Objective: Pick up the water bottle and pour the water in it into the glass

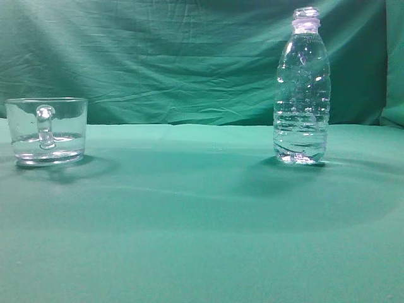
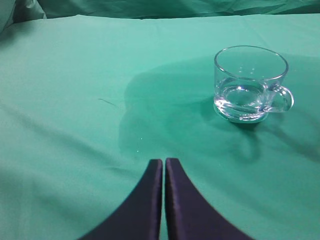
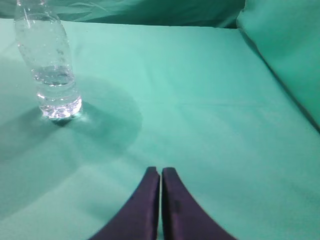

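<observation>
The water bottle [image 1: 302, 88] stands upright and uncapped on the green cloth at the right, with water [image 1: 300, 142] in its lower part. It also shows in the right wrist view [image 3: 48, 60] at the far left. The glass [image 1: 47, 130] stands at the left, handle toward the camera, with a little water in its base. In the left wrist view the glass [image 2: 250, 82] is ahead to the right. My left gripper [image 2: 164, 161] is shut and empty, short of the glass. My right gripper [image 3: 160, 170] is shut and empty, well apart from the bottle. Neither gripper shows in the exterior view.
A green cloth covers the table [image 1: 202, 214] and hangs as a backdrop [image 1: 177, 57]. A raised fold of the cloth [image 3: 285, 45] stands at the right in the right wrist view.
</observation>
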Robot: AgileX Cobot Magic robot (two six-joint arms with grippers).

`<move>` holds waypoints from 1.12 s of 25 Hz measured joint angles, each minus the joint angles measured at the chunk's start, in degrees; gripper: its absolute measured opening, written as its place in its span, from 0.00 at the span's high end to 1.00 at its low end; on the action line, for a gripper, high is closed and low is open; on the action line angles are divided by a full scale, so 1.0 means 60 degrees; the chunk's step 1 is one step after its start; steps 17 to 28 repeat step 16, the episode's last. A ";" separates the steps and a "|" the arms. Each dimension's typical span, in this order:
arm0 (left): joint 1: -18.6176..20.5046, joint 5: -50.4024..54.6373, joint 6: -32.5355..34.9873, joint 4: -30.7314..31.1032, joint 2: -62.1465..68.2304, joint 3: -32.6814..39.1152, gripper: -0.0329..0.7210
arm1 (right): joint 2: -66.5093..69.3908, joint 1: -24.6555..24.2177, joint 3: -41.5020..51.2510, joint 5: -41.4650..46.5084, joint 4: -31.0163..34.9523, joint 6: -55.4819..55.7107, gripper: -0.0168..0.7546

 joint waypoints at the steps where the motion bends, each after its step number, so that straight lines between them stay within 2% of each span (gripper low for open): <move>1: 0.0000 0.0000 0.0000 0.0000 0.0000 0.0000 0.96 | 0.0000 0.0000 0.0000 -0.0015 0.0044 0.0000 0.98; 28: 0.0000 0.0000 0.0000 0.0000 0.0000 0.0000 0.96 | 0.0000 0.0000 0.0000 0.0006 0.0097 -0.0035 0.98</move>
